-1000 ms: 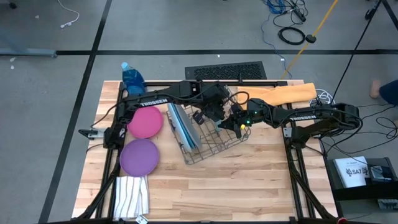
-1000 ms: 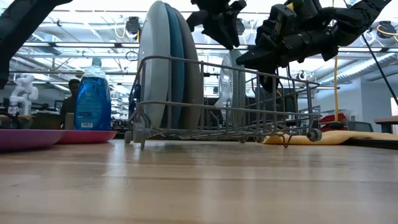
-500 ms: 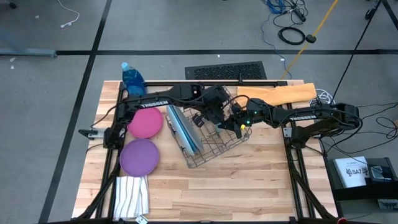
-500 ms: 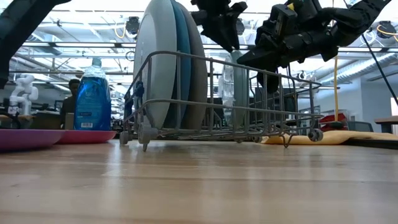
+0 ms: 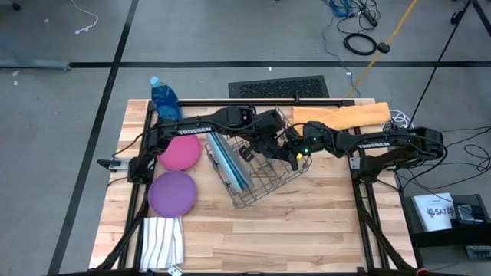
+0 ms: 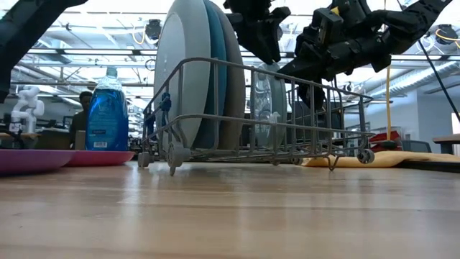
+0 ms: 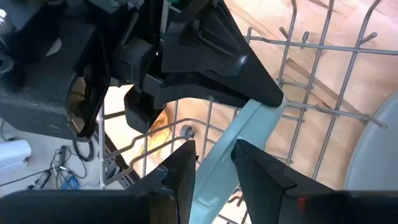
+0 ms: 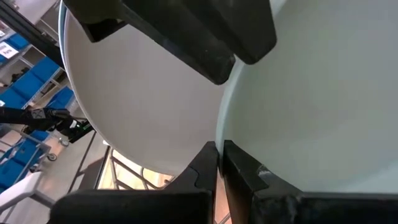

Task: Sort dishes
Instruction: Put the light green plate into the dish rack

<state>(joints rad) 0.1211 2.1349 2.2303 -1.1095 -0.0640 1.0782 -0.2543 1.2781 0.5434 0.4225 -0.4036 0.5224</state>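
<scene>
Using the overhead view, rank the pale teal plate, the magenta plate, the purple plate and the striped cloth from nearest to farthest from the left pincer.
1. Pale teal plate: in the rack, right at the left pincer.
2. Magenta plate: flat on the table, left of the rack.
3. Purple plate: in front of the magenta one.
4. Striped cloth: at the table's front left corner.

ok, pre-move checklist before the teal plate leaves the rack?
1. Left gripper closed on pale teal plate rim: not ok, still part open around it.
2. Right gripper shut, against the rack wire rather than holding a plate: cannot tell.
3. Rack flat on table: ok.
4. Three large plates upright in rack: ok.
5. Magenta plate and purple plate out, flat on table: ok.
</scene>
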